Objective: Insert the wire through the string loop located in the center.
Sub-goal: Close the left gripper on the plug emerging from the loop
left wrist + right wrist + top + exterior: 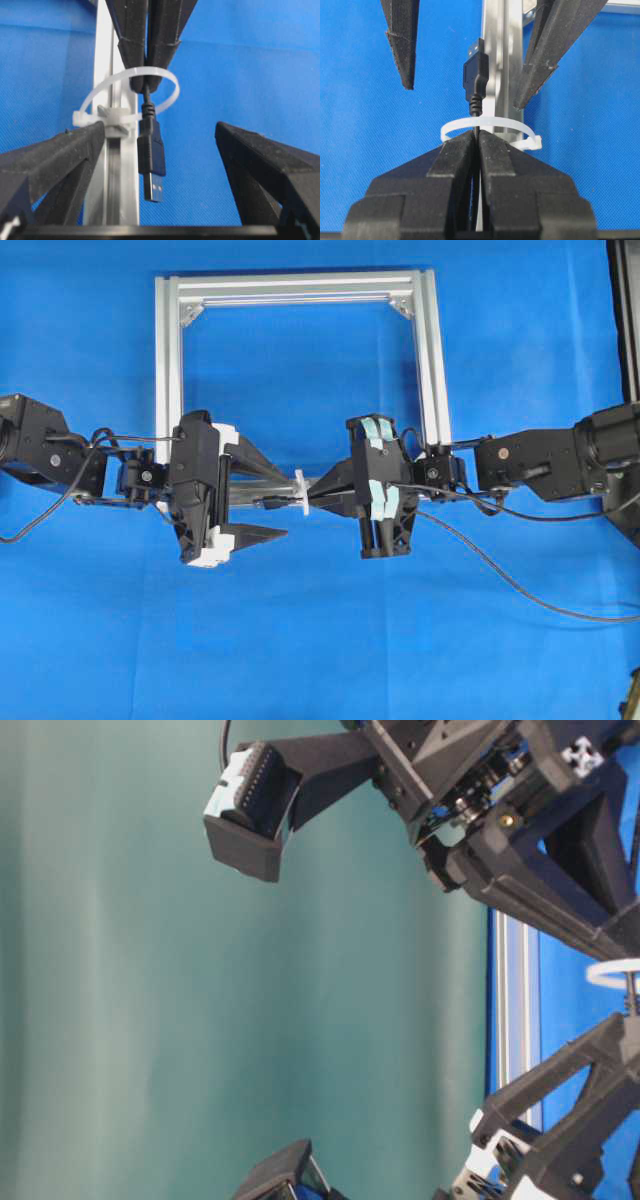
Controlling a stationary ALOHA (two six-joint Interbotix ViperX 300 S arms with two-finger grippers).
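Wire (151,150): thin black cable, ends in a chunky dark USB-type plug with a ribbed strain relief and a short silvery metal tip. Plug end already sits through the string loop (127,95) and pokes out on the left-arm side; cable behind it is pinched just at the loop's far edge. Loop is a whitish translucent zip-tie ring, small, fastened with a blocky head to the silver frame bar (116,165); it stands out from the bar, roughly mid-span of the aluminium frame (168,360) on the blue table (320,640).

Right gripper (476,145): jaws squeezed together on the wire, tips touching the loop's rim, cable running up between the pads. Rest of the wire trails off to the right across the table in the overhead view.

Left gripper (160,150): jaws spread wide, one finger each side of the plug, not touching it; nothing held. In the overhead view the two grippers face each other with the loop between them
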